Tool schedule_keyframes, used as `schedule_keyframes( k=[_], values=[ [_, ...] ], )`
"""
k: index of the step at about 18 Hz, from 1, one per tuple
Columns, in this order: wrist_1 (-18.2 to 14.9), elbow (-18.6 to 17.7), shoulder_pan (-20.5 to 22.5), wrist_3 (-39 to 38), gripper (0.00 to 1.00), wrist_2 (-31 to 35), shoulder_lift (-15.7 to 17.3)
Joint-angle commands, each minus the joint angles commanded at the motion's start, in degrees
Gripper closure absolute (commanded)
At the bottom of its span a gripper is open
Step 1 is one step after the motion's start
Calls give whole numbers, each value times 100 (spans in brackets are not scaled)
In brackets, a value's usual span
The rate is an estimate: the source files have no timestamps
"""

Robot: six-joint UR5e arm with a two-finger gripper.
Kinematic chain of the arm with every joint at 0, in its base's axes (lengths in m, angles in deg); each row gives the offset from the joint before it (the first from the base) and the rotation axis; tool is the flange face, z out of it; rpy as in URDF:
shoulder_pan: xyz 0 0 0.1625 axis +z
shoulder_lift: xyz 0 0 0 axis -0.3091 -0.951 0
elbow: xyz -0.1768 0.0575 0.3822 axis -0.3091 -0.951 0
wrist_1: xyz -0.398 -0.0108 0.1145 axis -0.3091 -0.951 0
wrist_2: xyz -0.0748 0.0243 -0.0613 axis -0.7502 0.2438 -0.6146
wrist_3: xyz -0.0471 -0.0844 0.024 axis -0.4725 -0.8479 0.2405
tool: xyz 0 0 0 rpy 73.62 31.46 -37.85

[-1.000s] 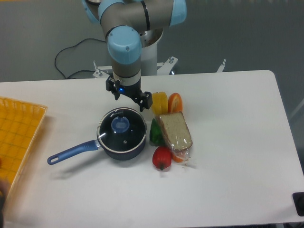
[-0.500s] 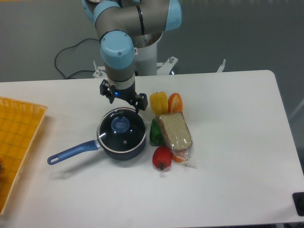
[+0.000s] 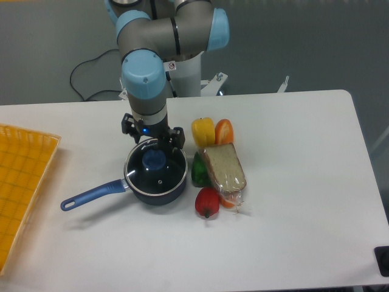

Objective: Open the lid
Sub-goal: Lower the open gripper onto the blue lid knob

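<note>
- The lid (image 3: 156, 168) sits flat on the pan (image 3: 155, 188), near the table's (image 3: 292, 201) middle, left of the bread (image 3: 223, 167) and peppers (image 3: 203, 129).
- Glass with a thin metal rim: probably stiff, fairly heavy, smooth and breakable.
- The blue knob (image 3: 153, 160) at its centre looks like the only sound hold; the dome would likely slip.
- The gripper (image 3: 152, 139) hangs over the lid's far edge, fingers spread, holding nothing.
</note>
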State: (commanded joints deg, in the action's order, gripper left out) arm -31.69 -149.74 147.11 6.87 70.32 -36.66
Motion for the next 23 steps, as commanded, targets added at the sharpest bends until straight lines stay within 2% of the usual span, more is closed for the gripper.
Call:
schedule_keyframes(
  k=[8, 23],
  values=[
    [185, 9, -184, -194, 0, 167, -193],
    [290, 44, -185, -194, 0, 149, -308]
  ],
)
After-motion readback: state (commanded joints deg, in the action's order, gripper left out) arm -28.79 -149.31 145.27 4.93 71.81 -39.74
